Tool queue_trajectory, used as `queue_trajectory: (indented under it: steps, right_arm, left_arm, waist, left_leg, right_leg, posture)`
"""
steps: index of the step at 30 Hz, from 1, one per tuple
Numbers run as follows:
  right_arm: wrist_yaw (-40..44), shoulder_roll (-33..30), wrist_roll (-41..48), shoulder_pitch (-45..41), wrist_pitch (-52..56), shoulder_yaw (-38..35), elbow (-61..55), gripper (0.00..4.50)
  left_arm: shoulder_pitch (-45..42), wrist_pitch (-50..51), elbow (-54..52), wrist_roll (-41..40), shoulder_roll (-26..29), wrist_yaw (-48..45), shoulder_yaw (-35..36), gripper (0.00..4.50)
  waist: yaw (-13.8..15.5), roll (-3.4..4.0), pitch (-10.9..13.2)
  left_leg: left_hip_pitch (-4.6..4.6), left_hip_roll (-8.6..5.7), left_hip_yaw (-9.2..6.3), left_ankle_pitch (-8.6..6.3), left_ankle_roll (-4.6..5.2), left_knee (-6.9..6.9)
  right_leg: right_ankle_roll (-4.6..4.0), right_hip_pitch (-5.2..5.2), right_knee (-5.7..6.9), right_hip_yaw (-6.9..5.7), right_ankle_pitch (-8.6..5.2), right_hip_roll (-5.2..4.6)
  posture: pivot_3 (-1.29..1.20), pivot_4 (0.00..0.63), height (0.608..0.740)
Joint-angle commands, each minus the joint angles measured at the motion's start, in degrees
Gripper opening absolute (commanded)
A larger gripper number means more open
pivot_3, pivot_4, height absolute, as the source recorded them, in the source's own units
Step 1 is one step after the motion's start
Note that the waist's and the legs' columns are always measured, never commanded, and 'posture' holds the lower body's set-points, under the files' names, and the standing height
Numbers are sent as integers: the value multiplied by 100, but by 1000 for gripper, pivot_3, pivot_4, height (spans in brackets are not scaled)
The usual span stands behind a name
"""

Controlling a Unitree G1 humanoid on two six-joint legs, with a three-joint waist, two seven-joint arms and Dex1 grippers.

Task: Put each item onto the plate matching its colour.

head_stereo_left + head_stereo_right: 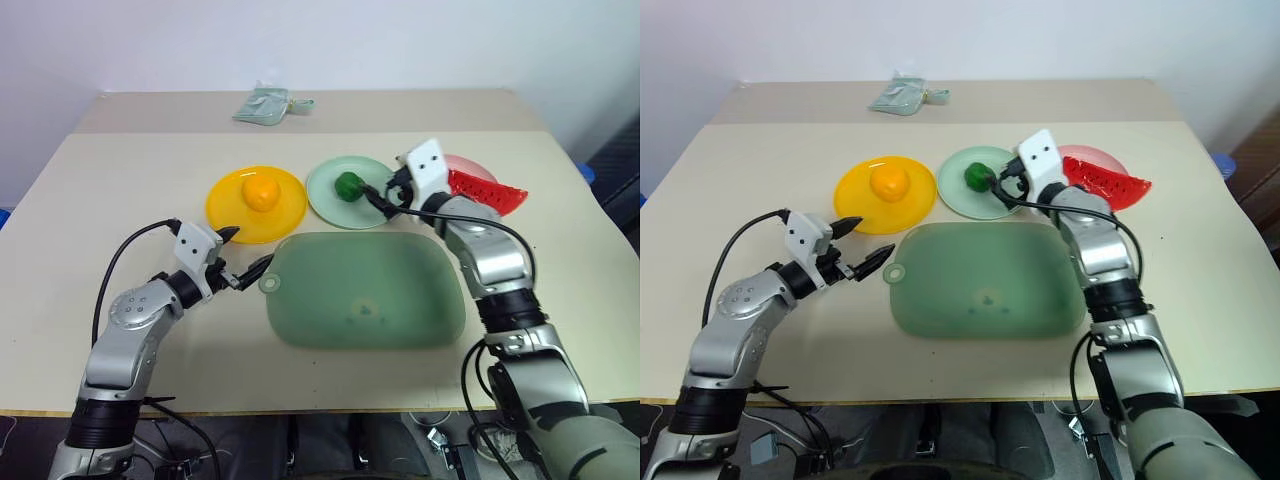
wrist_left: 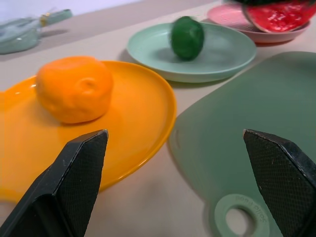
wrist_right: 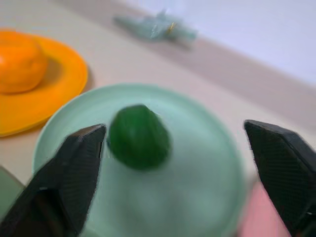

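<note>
The round orange fruit (image 1: 261,192) lies on the yellow plate (image 1: 228,215). On the mint green plate (image 1: 328,200) sits the small green vegetable (image 1: 348,185). The red watermelon wedge (image 1: 487,193) rests on the pink plate (image 1: 466,166). My right gripper (image 1: 385,198) hovers at the green plate's right edge, open, with the vegetable (image 3: 139,137) just beyond its fingers (image 3: 79,163) and lying free on the plate. My left gripper (image 1: 245,250) is open and holds nothing, low over the table between the yellow plate and the board's ring handle.
A large translucent green board (image 1: 365,290) with a ring handle (image 1: 270,283) lies in front of the plates. A pale green cloth pouch (image 1: 265,105) sits at the table's far edge. Bare tabletop extends to the left and right.
</note>
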Motion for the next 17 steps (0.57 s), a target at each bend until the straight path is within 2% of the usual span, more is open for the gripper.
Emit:
queue_trajectory:
  steps: [1, 5, 8, 12, 17]
  right_arm:
    - [818, -780, 667, 911, 184, -847, -1183, 4427]
    - [1565, -1677, 1223, 2305, 512, -1774, -1708, 4427]
    - [1726, -1949, 1394, 3032, 551, -2280, -1832, 4427]
    - [1814, -2026, 1443, 3499, 505, -2563, -1774, 4427]
    - [1798, -1966, 1357, 3461, 399, -2415, -1600, 4427]
  left_arm:
    - [74, -292, 170, 274, 163, 370, 505, 4500]
    - [256, -522, 448, 346, 314, 518, 940, 4500]
    - [498, -654, 580, 353, 485, 436, 1182, 4500]
    - [741, -713, 564, 302, 545, 410, 1345, 4500]
    - [924, -565, 262, 244, 445, 553, 1412, 4500]
  waist:
    - [30, 0, 0]
    - [32, 0, 0]
    - [-17, 1, 0]
    - [-27, 2, 0]
    - [6, 1, 0]
  left_leg:
    - [-1, 0, -2, 0, 1, 0]
    - [2, 1, -4, -18, 31, -1]
    - [22, 5, -3, -21, 37, -6]
    - [81, 11, 4, -22, 36, -27]
    - [83, 11, 4, -23, 36, -25]
  right_leg:
    - [0, 2, -2, -1, 0, 0]
    - [0, 11, -11, -2, 0, 0]
    - [-1, 27, -16, -1, 0, -1]
    - [-4, 71, -18, 3, -2, -1]
    - [-4, 77, -23, 3, -2, -5]
  posture:
    - [0, 150, 740]
    - [0, 150, 740]
    - [0, 150, 740]
    - [0, 150, 740]
    - [0, 150, 740]
